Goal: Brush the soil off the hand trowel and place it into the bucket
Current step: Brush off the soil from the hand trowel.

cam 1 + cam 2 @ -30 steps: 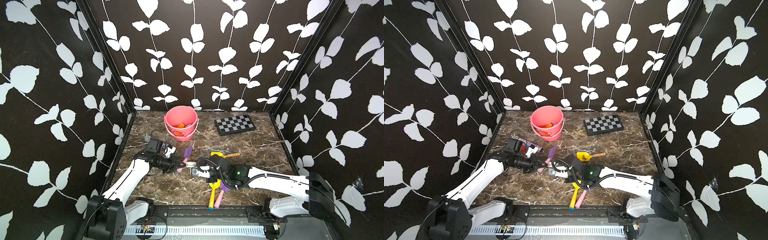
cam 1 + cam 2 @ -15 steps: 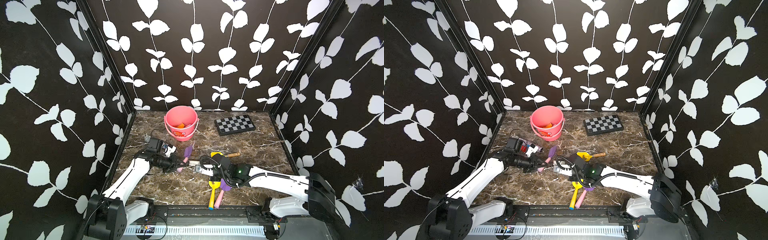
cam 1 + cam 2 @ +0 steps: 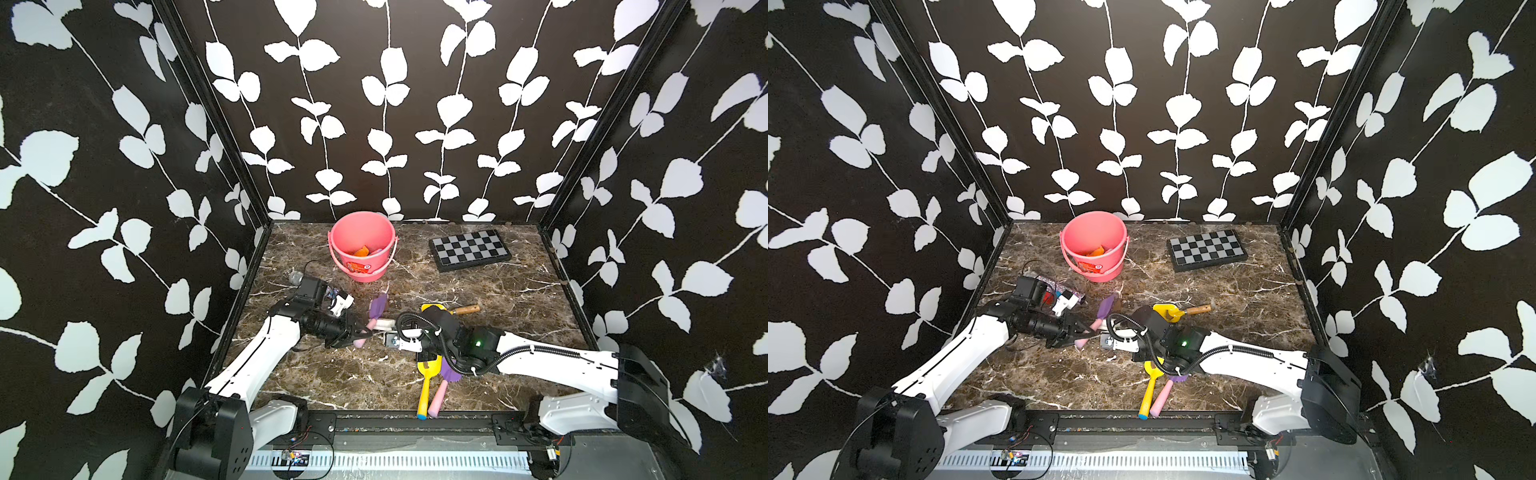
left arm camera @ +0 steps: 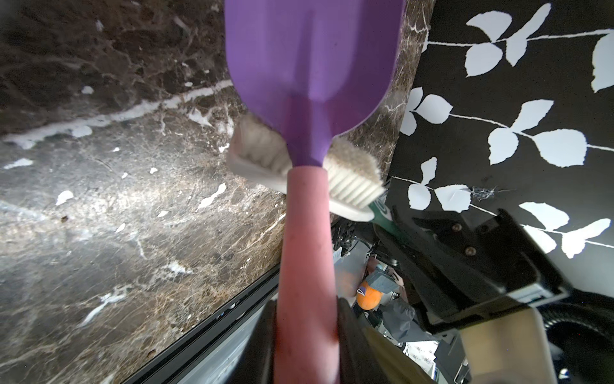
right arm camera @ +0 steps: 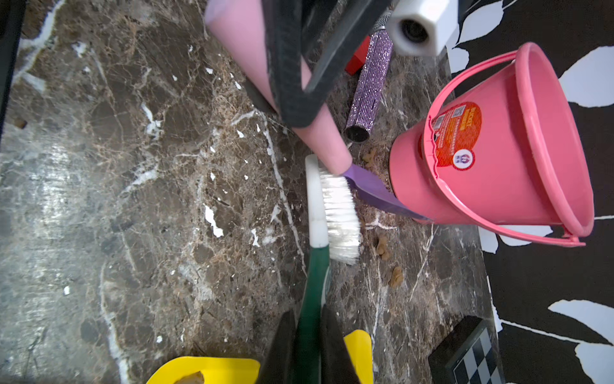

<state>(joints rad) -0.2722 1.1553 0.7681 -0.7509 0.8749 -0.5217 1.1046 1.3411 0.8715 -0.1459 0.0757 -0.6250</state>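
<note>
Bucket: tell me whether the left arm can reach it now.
Probably yes: the bucket stands open-topped just beyond the left gripper, nothing tall between, though that gripper is shut on the purple trowel.

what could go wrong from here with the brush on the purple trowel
1. The white-bristled, green-handled brush in the right gripper presses at the neck of the purple-bladed, pink-handled trowel; the left gripper holds only the handle, so a hard stroke could twist it loose.
2. The blade tip looks close to the salmon-pink plastic bucket; a push might nudge it.
3. Brown soil lumps on the marble table may scatter.
</note>
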